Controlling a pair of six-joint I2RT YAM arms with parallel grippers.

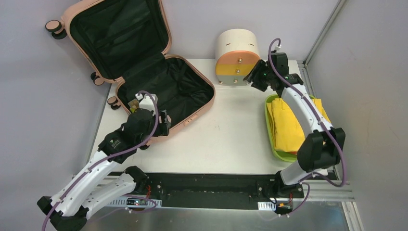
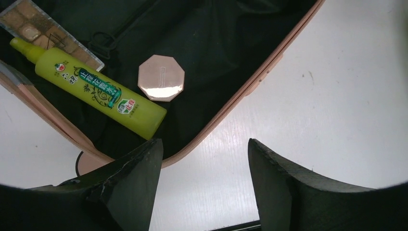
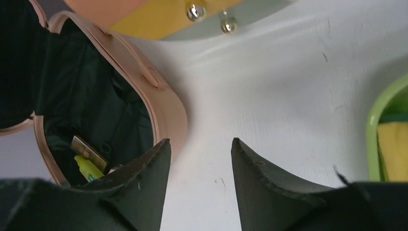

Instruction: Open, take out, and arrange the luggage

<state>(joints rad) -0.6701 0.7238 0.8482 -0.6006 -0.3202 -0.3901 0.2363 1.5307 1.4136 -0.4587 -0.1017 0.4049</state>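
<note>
The peach-pink luggage (image 1: 192, 113) lies open at the table's back left, its lid (image 1: 118, 33) leaning on the wall. The left wrist view shows its rim (image 2: 250, 86) and, on the black lining, a lime-green spray bottle (image 2: 96, 91), a pink octagonal compact (image 2: 161, 78) and a gold-tiled flat box (image 2: 43, 29). My left gripper (image 1: 165, 121) is open and empty over the case's near rim (image 2: 204, 144). My right gripper (image 1: 251, 77) is open and empty above the table, right of the case (image 3: 199, 142). The case's rim (image 3: 166, 108) and the bottle (image 3: 89, 168) show in the right wrist view.
A cream cylindrical drawer unit (image 1: 236, 57) stands at the back centre, just left of my right gripper; it also shows in the right wrist view (image 3: 159, 14). A lime-green tray (image 1: 270, 130) at the right holds a folded yellow cloth (image 1: 286, 125).
</note>
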